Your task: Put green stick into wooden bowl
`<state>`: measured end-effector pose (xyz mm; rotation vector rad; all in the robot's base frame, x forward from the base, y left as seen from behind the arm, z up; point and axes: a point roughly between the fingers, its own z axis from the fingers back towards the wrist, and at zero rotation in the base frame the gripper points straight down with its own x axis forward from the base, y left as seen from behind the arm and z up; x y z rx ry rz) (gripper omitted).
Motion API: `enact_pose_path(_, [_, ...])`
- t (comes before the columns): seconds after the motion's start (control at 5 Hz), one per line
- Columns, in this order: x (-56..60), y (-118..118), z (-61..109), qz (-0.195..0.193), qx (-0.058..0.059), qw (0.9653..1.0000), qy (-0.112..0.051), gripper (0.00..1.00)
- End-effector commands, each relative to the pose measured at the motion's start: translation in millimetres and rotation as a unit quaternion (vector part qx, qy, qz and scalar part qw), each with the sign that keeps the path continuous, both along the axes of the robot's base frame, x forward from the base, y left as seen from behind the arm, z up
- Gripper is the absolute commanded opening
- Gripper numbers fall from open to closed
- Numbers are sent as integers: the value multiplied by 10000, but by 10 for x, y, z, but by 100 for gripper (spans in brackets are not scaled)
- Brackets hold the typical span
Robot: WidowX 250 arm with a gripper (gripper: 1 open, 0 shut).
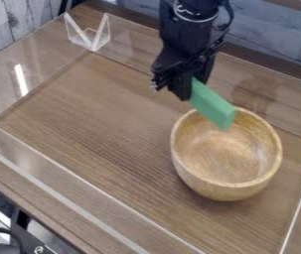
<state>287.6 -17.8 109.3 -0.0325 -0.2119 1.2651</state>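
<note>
arm (193,12): cut off at 12 o'clock edge | green stick (214,105): upper end hidden inside pincer (177,81) | tabletop (99,139): cropped at 6 o'clock

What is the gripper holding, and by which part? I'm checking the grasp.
The gripper holds the green stick by its upper end; the lower end hangs over the bowl rim.

A dark wood-grain desk (99,139), bordered by low clear plastic walls (34,169), carries 1 light wooden bowl (227,154) near its right side; a small clear stand (86,33) sits at the far-left corner.
</note>
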Motion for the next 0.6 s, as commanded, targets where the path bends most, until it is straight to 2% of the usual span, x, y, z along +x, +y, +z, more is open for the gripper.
enact_pose_path(0.0, [-7, 101, 58, 281, 15, 9993, -260, 0])
enact_pose_path(0.2, [-47, 191, 15, 537, 30, 9981, -308, 0])
enact_pose_path(0.4, [-144, 26, -61, 385, 81, 9989, -266, 0])
